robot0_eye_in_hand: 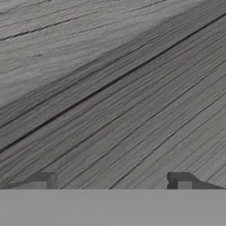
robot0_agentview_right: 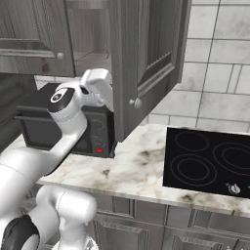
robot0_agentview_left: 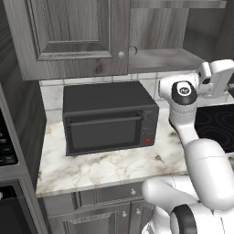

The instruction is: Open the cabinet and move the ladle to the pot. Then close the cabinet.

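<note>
**Gripper spread wide at the open cabinet door**

In the hand view you see the gripper (robot0_eye_in_hand: 113,181) with its two fingertips (robot0_eye_in_hand: 44,180) standing far apart and nothing between them. Directly ahead of them lies grey wood grain, crossed by a dark diagonal seam; the camera is very close to this surface, and you cannot tell whether the tips touch it.

In the right base view the white hand sits just beside the inner face of the cabinet (robot0_agentview_right: 146,58) right-hand door. That door stands swung out toward you, its long axis vertical, its edge facing the camera and its small round knob (robot0_agentview_right: 137,103) low on the near edge. The left-hand door is closed; in the left base view its knob (robot0_agentview_left: 121,54) is at the lower right corner of the panel. Between the two doors you can see a part of the grey shelf.

Below the cabinet, the black microwave (robot0_agentview_left: 109,119) rests on the marble counter (robot0_agentview_left: 105,167), against the tiled wall. To the right of the counter lies the black stove top (robot0_agentview_right: 207,158) with its burner rings. Grey drawer fronts (robot0_agentview_right: 146,210) run under the counter edge.
</note>
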{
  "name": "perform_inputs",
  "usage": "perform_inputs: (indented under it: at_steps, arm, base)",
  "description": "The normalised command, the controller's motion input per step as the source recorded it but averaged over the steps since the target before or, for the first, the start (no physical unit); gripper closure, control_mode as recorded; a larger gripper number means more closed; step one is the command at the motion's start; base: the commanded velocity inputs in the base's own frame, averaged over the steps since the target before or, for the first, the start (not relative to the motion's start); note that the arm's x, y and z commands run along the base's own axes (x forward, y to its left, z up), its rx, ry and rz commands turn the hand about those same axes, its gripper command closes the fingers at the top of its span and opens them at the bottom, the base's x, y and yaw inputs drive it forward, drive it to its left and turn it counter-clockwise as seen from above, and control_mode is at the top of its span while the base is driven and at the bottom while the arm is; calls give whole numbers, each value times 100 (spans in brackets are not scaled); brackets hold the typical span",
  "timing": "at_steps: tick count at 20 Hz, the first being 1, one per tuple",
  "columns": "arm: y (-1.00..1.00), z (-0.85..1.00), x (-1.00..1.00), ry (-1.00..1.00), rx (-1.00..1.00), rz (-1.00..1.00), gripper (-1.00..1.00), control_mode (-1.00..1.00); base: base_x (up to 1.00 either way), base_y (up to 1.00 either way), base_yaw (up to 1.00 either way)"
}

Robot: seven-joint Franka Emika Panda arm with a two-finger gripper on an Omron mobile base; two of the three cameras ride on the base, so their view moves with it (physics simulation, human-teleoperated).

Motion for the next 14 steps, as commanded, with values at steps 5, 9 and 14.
perform_inputs:
  at_steps: [5,9,14]
  arm:
    - [58,13,1,-16,24,4,-100,-100]
    - [73,19,0,-20,23,8,-100,-100]
    - [66,20,10,-13,24,14,-100,-100]
  base:
    - [0,0,0]
    - [0,0,0]
    - [0,0,0]
